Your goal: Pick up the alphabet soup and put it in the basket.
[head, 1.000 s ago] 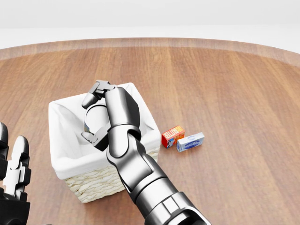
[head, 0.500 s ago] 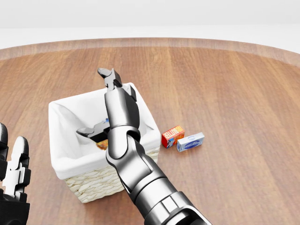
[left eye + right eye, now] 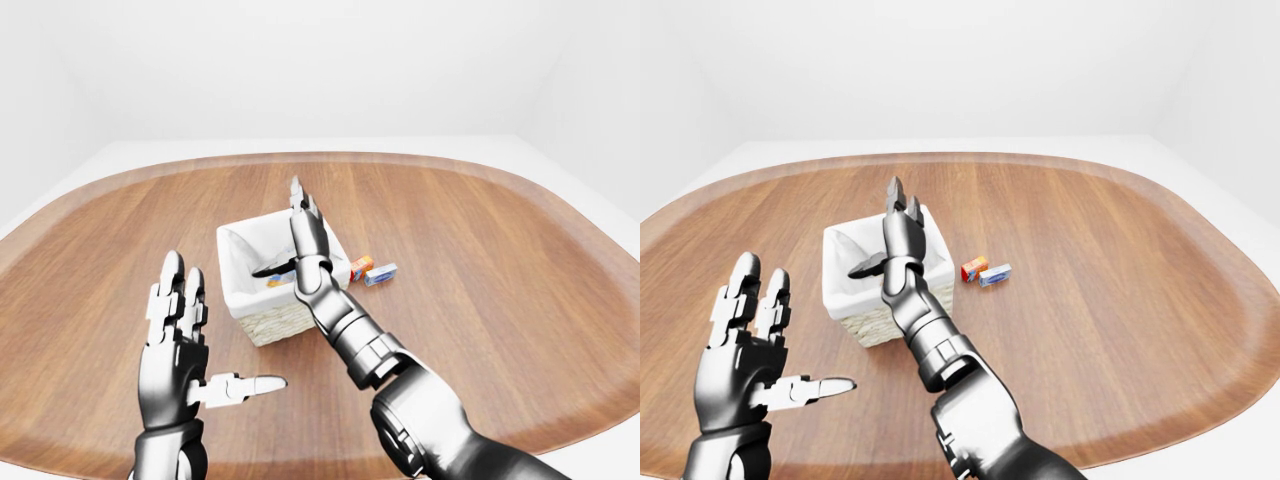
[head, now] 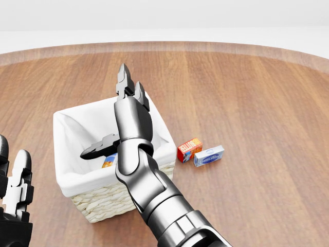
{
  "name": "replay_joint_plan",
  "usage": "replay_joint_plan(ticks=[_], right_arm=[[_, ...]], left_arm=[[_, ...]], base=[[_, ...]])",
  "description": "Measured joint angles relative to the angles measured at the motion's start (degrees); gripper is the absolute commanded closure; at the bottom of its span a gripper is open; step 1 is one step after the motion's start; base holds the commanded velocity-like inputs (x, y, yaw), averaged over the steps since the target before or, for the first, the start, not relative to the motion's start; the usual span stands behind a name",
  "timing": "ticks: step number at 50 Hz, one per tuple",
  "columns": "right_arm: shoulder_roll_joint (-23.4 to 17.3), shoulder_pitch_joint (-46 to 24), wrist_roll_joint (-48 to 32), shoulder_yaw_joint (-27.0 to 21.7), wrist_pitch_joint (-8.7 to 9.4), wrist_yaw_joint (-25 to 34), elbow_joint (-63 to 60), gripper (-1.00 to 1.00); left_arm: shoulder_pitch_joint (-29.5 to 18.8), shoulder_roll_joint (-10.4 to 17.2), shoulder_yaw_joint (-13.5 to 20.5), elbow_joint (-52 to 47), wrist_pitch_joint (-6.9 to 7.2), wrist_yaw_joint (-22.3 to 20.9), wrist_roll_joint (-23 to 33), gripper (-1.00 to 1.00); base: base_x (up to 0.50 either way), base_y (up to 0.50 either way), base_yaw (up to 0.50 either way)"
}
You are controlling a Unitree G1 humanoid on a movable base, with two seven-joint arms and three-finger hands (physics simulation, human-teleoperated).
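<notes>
The right hand (image 4: 121,121) is hanging over the basket (image 4: 69,185) with its fingers spread wide; two fingers (image 4: 124,81) are pointing up toward the top of the head view, past the basket's far rim, while the thumb (image 4: 98,146) is sticking out to the left across the basket's white lining; nothing is lying between them, and the hand is gripping nothing; whether the thumb is touching the lining cannot be told.

The soup (image 4: 109,161) is lying inside the basket, low in the lining, just below the thumb and beside the right forearm; only a small patch of its blue and orange label is showing, the rest being hidden behind the arm, so its pose cannot be told.

The left hand (image 3: 178,340) is floating above the table (image 3: 480,290), in front of the basket and to its left in the left-eye view; its fingers are standing straight up, its thumb is pointing right, and it is holding nothing.

To the right of the basket, a red box (image 4: 189,150) and a blue box (image 4: 208,155) are lying just beside each other on the wood, apart from the basket and from both hands.
</notes>
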Motion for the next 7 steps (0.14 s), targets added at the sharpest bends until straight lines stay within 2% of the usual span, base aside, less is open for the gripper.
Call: replay_joint_plan(ticks=[7], right_arm=[[0.0,0.0,-0.1,0.0,-0.07,-0.1,0.1,-1.0]], left_arm=[[0.1,0.0,0.0,-0.1,0.05,0.0,0.0,-1.0]], base=[[0.0,0.0,0.0]])
